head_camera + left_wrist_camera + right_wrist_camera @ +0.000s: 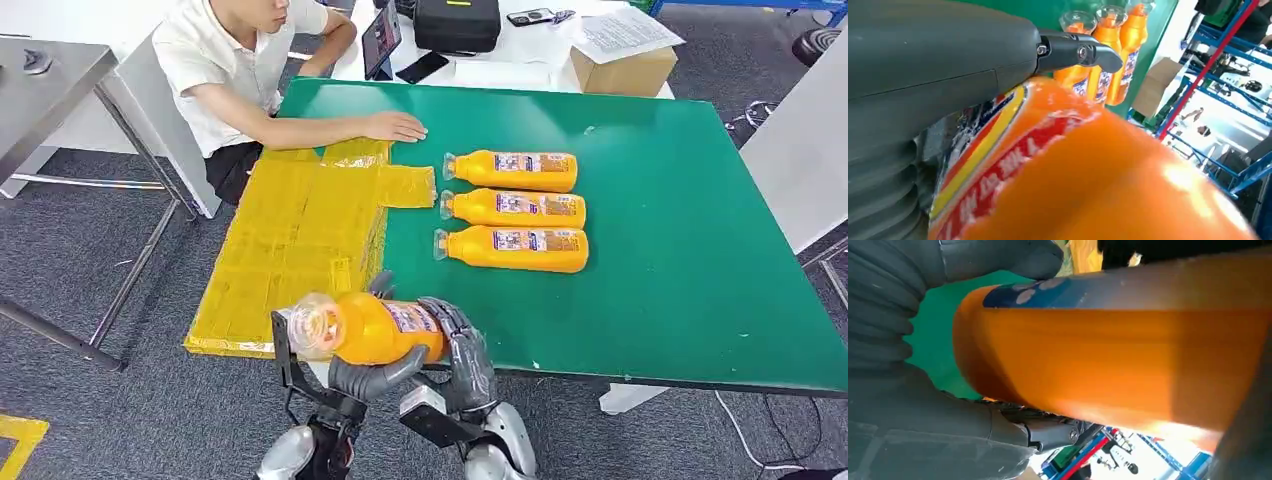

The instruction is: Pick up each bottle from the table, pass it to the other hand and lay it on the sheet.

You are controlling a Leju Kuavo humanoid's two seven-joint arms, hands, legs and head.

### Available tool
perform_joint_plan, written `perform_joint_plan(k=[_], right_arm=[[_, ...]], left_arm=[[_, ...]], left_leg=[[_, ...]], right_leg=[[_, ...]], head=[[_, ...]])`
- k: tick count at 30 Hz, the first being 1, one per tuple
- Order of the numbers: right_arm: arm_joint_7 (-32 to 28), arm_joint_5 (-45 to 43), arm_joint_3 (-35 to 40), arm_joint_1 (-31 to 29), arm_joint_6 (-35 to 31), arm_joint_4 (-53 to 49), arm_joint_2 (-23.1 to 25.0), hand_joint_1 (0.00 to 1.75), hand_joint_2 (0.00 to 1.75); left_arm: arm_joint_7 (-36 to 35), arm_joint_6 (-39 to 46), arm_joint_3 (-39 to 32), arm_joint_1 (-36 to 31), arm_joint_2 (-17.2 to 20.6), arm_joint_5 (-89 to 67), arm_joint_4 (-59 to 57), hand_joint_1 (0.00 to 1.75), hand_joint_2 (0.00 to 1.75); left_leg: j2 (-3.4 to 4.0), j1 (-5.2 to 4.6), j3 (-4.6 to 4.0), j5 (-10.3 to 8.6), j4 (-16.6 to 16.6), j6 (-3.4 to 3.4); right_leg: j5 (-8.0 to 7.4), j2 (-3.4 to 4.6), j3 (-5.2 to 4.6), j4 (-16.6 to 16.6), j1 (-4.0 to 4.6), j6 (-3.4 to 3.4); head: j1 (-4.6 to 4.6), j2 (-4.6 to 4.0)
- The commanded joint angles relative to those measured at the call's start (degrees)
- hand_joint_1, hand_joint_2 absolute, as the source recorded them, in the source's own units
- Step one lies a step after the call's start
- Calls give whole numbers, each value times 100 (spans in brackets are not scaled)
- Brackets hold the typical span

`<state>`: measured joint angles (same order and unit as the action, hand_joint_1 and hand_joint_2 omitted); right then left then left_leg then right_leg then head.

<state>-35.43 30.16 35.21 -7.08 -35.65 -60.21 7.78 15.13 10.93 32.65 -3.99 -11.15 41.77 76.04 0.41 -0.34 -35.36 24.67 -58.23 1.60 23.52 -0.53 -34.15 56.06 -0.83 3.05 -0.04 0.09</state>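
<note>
While both hands [415,355] grip it, orange bottle [365,327] lies crosswise, neck toward yellow sheet [295,240]; fingers [465,345] wrapped around it.

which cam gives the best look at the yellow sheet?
Head view: the yellow sheet lies whole at the green table's left edge, nothing on it. Right wrist view catches just a yellow sliver past the held bottle. Left wrist view: bottle close up.

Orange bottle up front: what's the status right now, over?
Both hands, left hand and right hand, grip the orange bottle mid-handover. Three bottles wait on the table. A person's hand rests beside the yellow sheet.
</note>
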Motion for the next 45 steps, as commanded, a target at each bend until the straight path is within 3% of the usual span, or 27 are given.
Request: perform_joint_plan(k=[1, 4, 6, 7, 8, 9, 12, 13, 16, 19, 26, 29, 31, 34, 39, 40, 43, 45], right_arm=[[3, -354, 751, -109, 519, 627, 21, 159, 175], [45, -382, 777, -104, 560, 686, 39, 155, 175], [55, -426, 779, -107, 632, 721, 48, 133, 175], [89, -528, 775, -79, 829, 708, 52, 54, 175], [111, -567, 782, -61, 939, 696, 48, 16, 175], [151, -667, 774, -20, 1114, 677, 62, 0, 175], [185, -713, 864, 26, 1348, 657, 35, 0, 175], [176, -698, 874, 21, 1349, 664, 23, 0, 0], [109, -772, 709, 68, 1176, 697, 44, 0, 0], [79, -849, 532, 210, 915, 542, 25, 0, 0], [82, -855, 537, 222, 918, 517, 3, 0, 0], [-27, -511, 292, 236, -196, 635, 63, 0, 0], [-457, -309, -718, 443, -435, 377, 359, 0, 0], [-457, 130, -1861, 801, -435, -704, 677, 0, 0], [-457, 77, -2137, 854, -435, -999, 739, 0, 0], [-457, 38, -2413, 923, -435, -1424, 819, 0, 0], [-457, -221, -2662, 842, -435, -1639, 813, 0, 0], [-457, -408, -2678, 738, -435, -1569, 745, 0, 0]], left_arm=[[324, 174, -268, -256, -231, 155, -2, 175, 175], [427, 229, -292, -239, -251, 95, 94, 175, 175], [480, 291, -312, -228, -258, 42, 136, 175, 175], [590, 383, -354, -218, -280, -34, 176, 175, 175], [680, 455, -377, -213, -294, -115, 213, 175, 175], [763, 497, -431, -186, -322, -155, 303, 175, 175], [945, 579, -494, -161, -299, -350, 510, 175, 175], [990, 625, -504, -185, -292, -425, 521, 175, 175], [1063, 740, -574, -232, -249, -621, 532, 175, 175], [1140, 1512, -382, -510, -16, -1573, 100, 175, 175], [1198, 1467, -411, -562, -15, -1568, -43, 175, 175], [1022, 2323, -224, -954, 188, -2834, -849, 175, 175], [1125, 2324, -382, -1151, 272, -3458, -1342, 175, 175], [572, 2868, -497, -1301, 474, -5638, -1760, 175, 175], [211, 2907, -586, -1398, 538, -6484, -1934, 175, 175], [-416, 2907, -634, -1585, 614, -7579, -2212, 175, 175], [-1411, 2190, -692, -2183, 825, -8744, -2985, 175, 175], [-1643, 1583, -798, -2732, 881, -8911, -3660, 175, 175]], left_leg=[[-9, 7, 14, 5, 2, -9], [-9, 8, 14, 7, 1, -9], [-9, 10, 22, 10, 0, -12], [-9, 9, 14, 6, 0, -9], [-15, 10, 24, 10, 0, -12], [-21, 12, 30, 12, 1, -14], [-14, 10, 20, 9, 0, -12], [-10, 8, 10, 6, -1, -9], [-19, 10, 14, 5, 0, -10], [-19, 9, 13, 3, 2, -9], [-11, 5, 15, 3, 6, -9], [-17, 3, 13, -1, 9, -8], [-16, 4, 24, -2, 15, -10], [-18, 1, 16, -3, 11, -12], [-4, 3, 17, 1, 7, -11], [-4, 4, 13, 0, 6, -9], [-10, 3, 9, -2, 2, -10], [-7, 3, -2, -8, 3, -4]], right_leg=[[6, -4, 16, -3, 6, -9], [8, -5, 17, -1, 7, -10], [11, -4, 25, -3, 9, -12], [8, -6, 16, -4, 8, -10], [13, -11, 27, -3, 9, -13], [17, -16, 35, -3, 10, -16], [12, -9, 22, -2, 9, -12], [8, -8, 11, -1, 7, -10], [11, -18, 15, -4, 9, -11], [9, -18, 14, -5, 8, -9], [6, -8, 16, -6, 5, -10], [5, -15, 15, -7, 2, -8], [4, -13, 25, -14, 3, -11], [4, -12, 16, -5, 1, -12], [5, 1, 14, 0, 3, -13], [4, -2, 11, -1, 3, -11], [6, -7, 7, 4, 2, -12], [-2, -5, -2, 1, 2, -7]], head=[[0, 0], [0, 0], [0, 0], [0, 0], [0, 0], [2, 0], [2, 0], [0, 0], [0, 0], [0, 0], [0, 0], [2, 0], [2, 0], [2, 0], [0, 0], [2, 0], [0, 0], [2, 0]])
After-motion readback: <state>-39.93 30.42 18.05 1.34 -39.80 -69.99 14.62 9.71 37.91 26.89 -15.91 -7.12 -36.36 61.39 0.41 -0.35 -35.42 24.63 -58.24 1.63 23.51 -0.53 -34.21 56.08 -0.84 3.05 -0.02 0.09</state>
